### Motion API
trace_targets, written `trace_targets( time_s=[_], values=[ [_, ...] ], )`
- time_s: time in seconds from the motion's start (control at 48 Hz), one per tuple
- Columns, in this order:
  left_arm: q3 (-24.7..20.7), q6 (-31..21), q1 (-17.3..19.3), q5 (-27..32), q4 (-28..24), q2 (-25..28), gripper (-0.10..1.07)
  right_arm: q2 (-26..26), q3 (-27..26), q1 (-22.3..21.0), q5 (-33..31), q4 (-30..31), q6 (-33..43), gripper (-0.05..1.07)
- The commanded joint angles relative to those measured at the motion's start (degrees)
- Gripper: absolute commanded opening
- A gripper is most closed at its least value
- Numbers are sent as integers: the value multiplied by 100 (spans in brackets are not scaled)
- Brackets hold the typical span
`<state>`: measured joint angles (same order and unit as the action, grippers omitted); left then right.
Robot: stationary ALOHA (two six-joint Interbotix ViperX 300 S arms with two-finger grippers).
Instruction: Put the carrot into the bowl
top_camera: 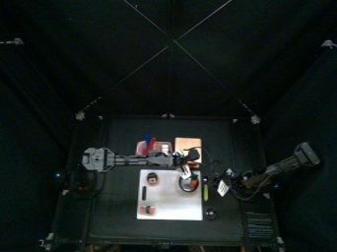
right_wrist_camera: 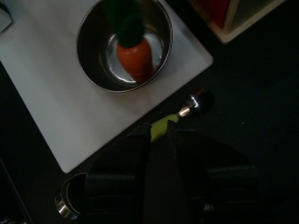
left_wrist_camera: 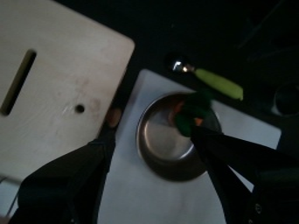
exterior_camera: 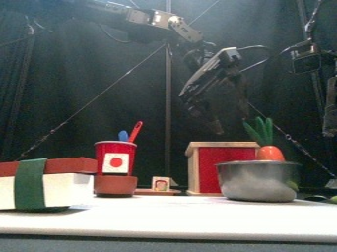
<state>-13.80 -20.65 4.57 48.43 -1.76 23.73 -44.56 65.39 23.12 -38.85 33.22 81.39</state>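
Black table (top_camera: 118,133); white mat (exterior_camera: 184,219) on it; bowl (exterior_camera: 258,181) on mat; red cup (exterior_camera: 114,157), red box (exterior_camera: 211,165) beyond mat.

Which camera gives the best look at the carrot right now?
The right wrist view: the carrot lies fully visible inside the bowl, orange body and green top clear. The front view shows only its top poking above the rim. The left wrist view catches a part of it at the bowl's edge. From the top view it is just a small orange spot in the bowl.

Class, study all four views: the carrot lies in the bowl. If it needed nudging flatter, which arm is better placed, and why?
Probably the left. The left gripper hangs open directly over the bowl holding the carrot; the right gripper sits off to the side, past the white mat's edge.
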Motion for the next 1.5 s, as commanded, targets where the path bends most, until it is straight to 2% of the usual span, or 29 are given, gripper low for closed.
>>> trace_targets(
  time_s=[0.0,0.208,0.438,0.646,0.729,0.896,1.062,1.188,1.292,1.479],
  values=[
    [220,-18,-141,114,-132,-475,100,26,-62,9,18,0,0,65],
    [949,-387,-448,123,-211,-1020,100,26,-70,-9,18,-44,9,65],
    [2074,-1169,-642,97,-598,-1547,100,26,-79,-35,18,-62,9,65],
    [3015,-1749,-721,149,-659,-1846,100,35,-114,-44,26,-62,9,65],
    [3217,-1846,-694,141,-765,-1916,100,35,-114,-62,18,-53,0,65],
    [3287,-2250,-624,237,-615,-2004,100,35,-141,-193,44,-62,9,65],
    [3401,-2760,-360,677,-141,-2294,100,62,-149,-272,105,-53,9,65],
    [3516,-3182,-53,650,457,-2452,100,132,-132,-343,123,-62,9,65],
    [3560,-3296,132,378,905,-2443,100,220,-114,-431,123,-62,9,65],
    [3832,-3217,387,-589,2303,-2320,100,308,-132,-563,123,-62,9,65]
  ],
)
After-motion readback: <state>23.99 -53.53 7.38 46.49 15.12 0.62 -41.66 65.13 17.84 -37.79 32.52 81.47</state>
